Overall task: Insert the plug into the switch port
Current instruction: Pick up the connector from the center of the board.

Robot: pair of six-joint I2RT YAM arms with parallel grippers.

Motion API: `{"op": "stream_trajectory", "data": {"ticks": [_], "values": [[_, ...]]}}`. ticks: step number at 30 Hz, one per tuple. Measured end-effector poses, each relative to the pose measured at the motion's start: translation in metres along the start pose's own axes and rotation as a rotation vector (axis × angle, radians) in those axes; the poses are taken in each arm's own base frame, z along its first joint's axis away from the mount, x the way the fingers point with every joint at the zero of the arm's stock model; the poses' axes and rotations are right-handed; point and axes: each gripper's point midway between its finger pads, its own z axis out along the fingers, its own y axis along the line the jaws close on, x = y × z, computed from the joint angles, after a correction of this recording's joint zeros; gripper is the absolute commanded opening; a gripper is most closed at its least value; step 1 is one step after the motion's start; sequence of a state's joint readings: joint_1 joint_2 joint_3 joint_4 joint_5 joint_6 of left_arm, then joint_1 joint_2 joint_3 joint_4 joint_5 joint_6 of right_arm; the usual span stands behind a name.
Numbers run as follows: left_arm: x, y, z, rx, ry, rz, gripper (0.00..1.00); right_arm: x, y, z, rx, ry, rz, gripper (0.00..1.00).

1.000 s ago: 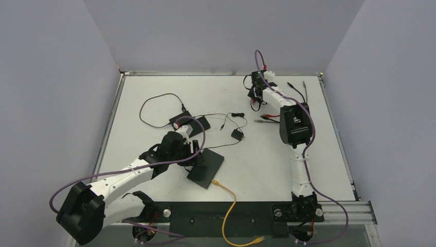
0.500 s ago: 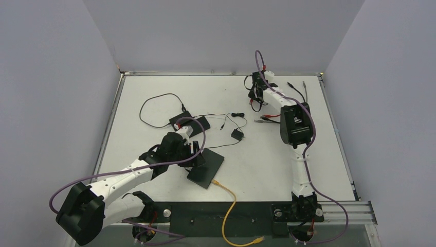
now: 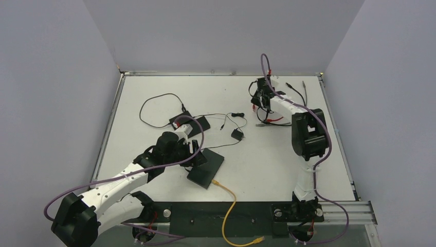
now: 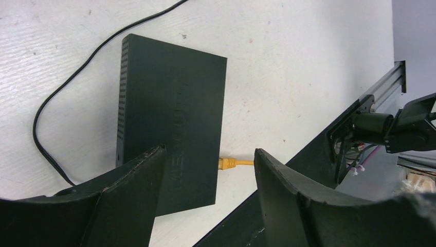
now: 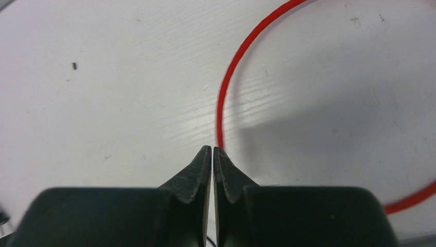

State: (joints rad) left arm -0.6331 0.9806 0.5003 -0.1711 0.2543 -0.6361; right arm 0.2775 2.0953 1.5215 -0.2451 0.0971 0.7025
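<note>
plug: at switch edge, ungripped; seating unclear
left fingers: spread over switch
right fingers: closed beside red cable
remaining: probably push plug home

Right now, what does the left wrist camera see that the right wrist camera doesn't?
Only the left wrist view: the black network switch, a yellow plug beside its edge, a black cable, and the open left gripper. Only the right wrist view: a red cable and the shut right gripper. Both: the white table.
</note>
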Motion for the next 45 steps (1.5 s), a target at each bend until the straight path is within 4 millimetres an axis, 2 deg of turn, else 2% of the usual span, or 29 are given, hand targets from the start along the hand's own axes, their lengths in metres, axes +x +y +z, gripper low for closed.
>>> {"op": "stream_trajectory", "data": {"ticks": [6,10,13,16,19,22,30,34,45], "values": [[-0.009,-0.019,-0.006,0.068,-0.005,0.013,0.61,-0.011,0.024,-0.058,-0.097,-0.089,-0.002,0.00],[-0.017,-0.033,-0.013,0.115,-0.023,0.026,0.61,-0.008,0.037,-0.098,-0.135,-0.147,-0.035,0.00],[-0.022,-0.042,-0.019,0.145,-0.036,0.036,0.61,-0.008,0.048,-0.124,-0.162,-0.188,-0.061,0.24],[-0.024,-0.046,-0.023,0.162,-0.047,0.042,0.61,-0.015,0.051,-0.133,-0.164,-0.217,-0.081,0.37],[-0.025,-0.048,-0.026,0.170,-0.056,0.046,0.61,-0.017,0.041,-0.124,-0.122,-0.213,-0.104,0.45],[-0.024,-0.049,-0.027,0.174,-0.055,0.047,0.61,-0.014,0.030,-0.104,-0.070,-0.185,-0.128,0.47],[-0.020,-0.047,-0.029,0.166,-0.041,0.043,0.62,0.014,0.002,-0.049,0.036,-0.063,-0.175,0.47],[-0.020,-0.046,-0.029,0.165,-0.041,0.043,0.62,0.019,-0.006,-0.037,0.063,-0.031,-0.178,0.47],[-0.017,-0.040,-0.022,0.140,-0.014,0.028,0.62,0.015,-0.008,-0.011,0.077,-0.003,-0.164,0.42]]}}
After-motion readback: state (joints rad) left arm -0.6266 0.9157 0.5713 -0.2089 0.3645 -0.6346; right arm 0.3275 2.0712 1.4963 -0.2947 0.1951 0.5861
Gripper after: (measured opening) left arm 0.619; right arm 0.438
